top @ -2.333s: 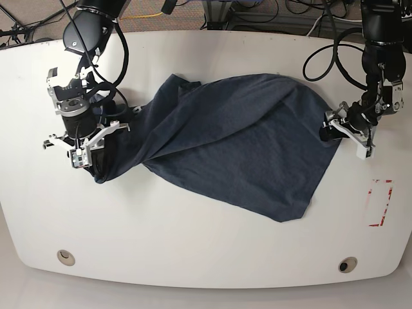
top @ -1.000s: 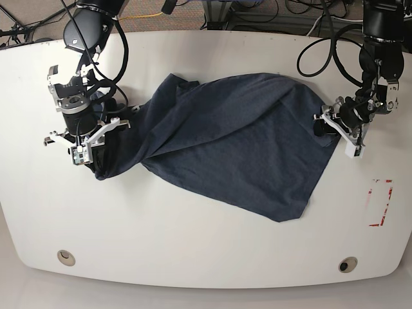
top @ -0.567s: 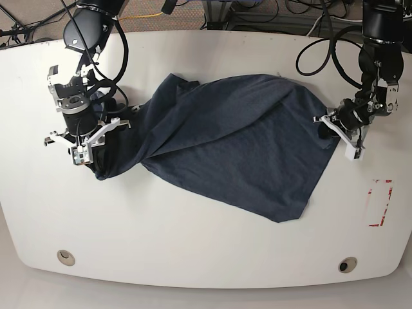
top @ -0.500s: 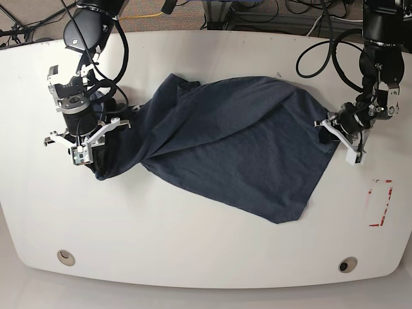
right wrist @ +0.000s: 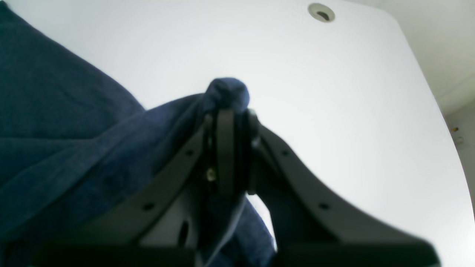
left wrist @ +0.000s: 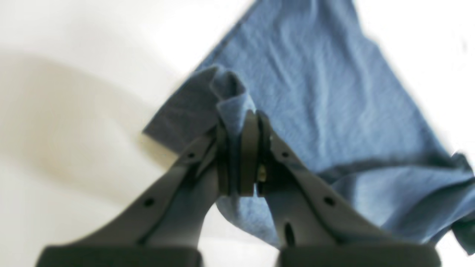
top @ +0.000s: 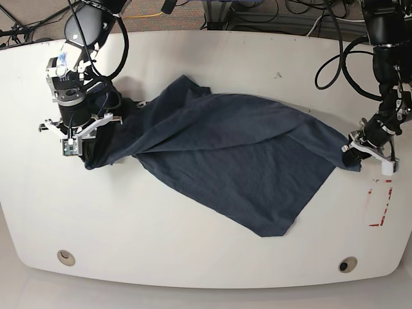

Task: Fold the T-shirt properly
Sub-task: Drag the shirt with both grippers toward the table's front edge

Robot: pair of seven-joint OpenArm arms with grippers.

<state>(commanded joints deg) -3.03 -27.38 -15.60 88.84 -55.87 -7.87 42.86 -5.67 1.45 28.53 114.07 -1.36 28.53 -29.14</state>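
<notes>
T-shirt [top: 232, 158] stretched between my 2 grippers across the tabletop [top: 193, 257].
My left gripper [top: 368, 151] is clamped on a bunched edge near the tabletop's right edge; my right gripper [top: 76, 132] pinches a fold near the left edge — both closed tight on cloth. Shirt lies rumpled, diagonal — no lettering visible.

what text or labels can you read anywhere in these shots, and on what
No readable text in any view.
T-shirt: only plain dark fabric shows; no lettering visible on the exposed side.
Red and white marking on the table: just a shape, no legible characters.
Right gripper, left gripper: no readable labels.
</notes>
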